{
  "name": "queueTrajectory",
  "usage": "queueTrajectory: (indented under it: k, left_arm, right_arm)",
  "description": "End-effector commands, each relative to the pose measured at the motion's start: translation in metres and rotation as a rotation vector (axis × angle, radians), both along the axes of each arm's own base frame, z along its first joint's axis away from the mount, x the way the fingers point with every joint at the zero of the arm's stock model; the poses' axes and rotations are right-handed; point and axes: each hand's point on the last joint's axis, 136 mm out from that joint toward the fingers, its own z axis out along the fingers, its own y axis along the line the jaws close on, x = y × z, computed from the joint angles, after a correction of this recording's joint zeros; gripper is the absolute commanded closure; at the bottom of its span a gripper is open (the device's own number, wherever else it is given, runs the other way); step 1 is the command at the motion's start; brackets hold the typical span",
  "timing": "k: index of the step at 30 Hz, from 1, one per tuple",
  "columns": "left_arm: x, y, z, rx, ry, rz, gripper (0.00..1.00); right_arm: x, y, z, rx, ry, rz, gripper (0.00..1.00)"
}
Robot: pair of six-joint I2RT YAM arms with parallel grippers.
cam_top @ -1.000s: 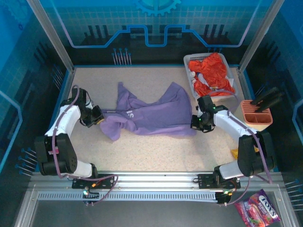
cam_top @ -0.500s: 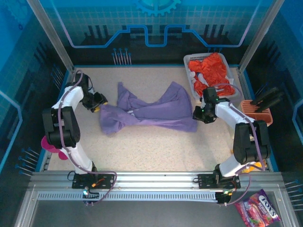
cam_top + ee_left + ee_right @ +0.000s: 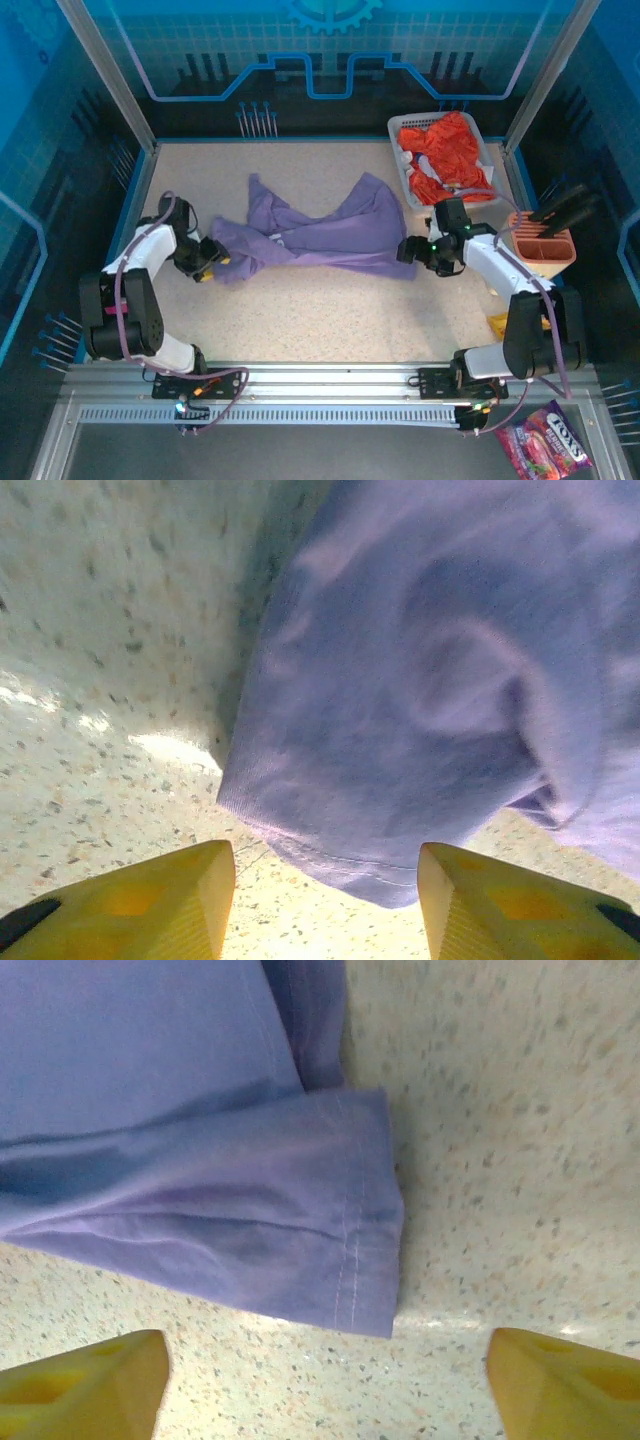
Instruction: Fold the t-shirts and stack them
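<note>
Flanking the purple t-shirt (image 3: 320,236), left claw (image 3: 211,259) and right claw (image 3: 408,250) gape open, holding nothing

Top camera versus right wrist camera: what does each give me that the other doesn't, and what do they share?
Top camera: the whole lavender t-shirt bunched on the table, the orange-red t-shirt in the white basket, the left gripper at the shirt's left end. Right wrist camera: the shirt corner's stitched hem, flat, ahead of the yellow fingers, ungripped. Shared: the lavender shirt on the table, right gripper open at its right end.
</note>
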Motion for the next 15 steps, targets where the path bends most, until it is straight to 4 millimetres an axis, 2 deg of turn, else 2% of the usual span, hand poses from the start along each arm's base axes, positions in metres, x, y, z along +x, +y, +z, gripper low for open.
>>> queueTrajectory:
  k: [1,5,9,15]
  left_arm:
    - [-0.006,-0.017,-0.014,-0.043,0.024,0.019,0.47]
    - [-0.010,-0.030,-0.027,-0.074,0.019,0.011,0.46]
    - [-0.014,-0.033,-0.035,-0.085,0.016,0.026,0.49]
    - [-0.012,-0.031,-0.043,-0.074,0.006,0.036,0.64]
  right_arm:
    - [-0.005,0.010,-0.011,0.078,0.048,-0.023,0.25]
    - [-0.003,0.012,-0.024,0.086,0.054,-0.032,0.26]
    - [0.007,0.009,-0.025,0.071,0.016,-0.040,0.30]
    - [0.028,0.002,-0.033,0.022,-0.015,-0.033,0.35]
